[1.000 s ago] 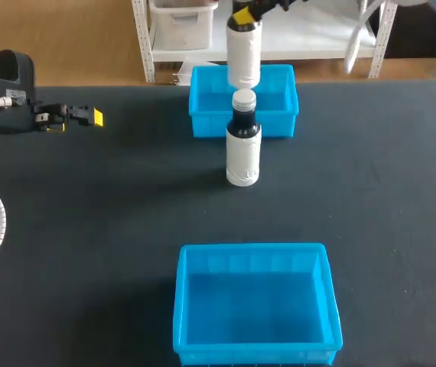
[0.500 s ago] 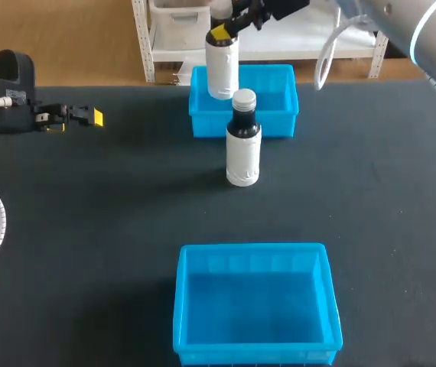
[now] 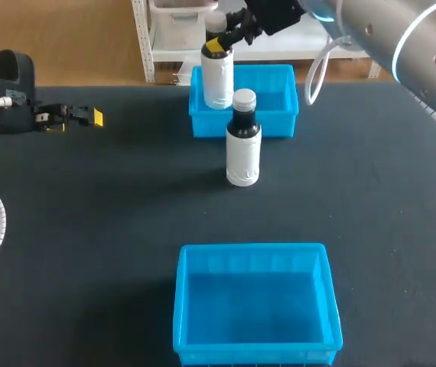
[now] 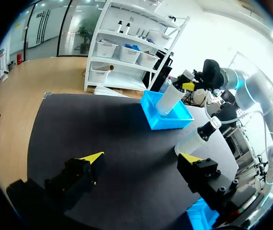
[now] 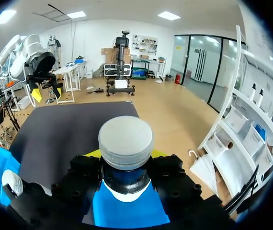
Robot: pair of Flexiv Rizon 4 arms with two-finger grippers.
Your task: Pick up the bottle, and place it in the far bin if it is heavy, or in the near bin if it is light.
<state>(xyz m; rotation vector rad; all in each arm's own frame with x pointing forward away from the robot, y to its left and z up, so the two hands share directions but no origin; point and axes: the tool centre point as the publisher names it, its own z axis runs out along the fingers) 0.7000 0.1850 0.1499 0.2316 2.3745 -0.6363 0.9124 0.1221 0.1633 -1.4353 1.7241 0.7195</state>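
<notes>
1. Head view: the right gripper [image 3: 219, 44] squeezes a white bottle [image 3: 218, 80] by the neck over the far bin [image 3: 279, 115]. A second bottle [image 3: 242, 149] stands on the black table [image 3: 88, 229], hiding some of the bin's wall.
2. Left wrist view: the left gripper [image 4: 142, 156] has its fingers wide apart.
3. Right wrist view: the held bottle's grey cap [image 5: 126, 141] covers the middle of the gripper.

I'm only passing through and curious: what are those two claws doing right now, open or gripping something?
Left gripper: open, holding nothing.
Right gripper: closed on the top of a white bottle at the far bin.
</notes>
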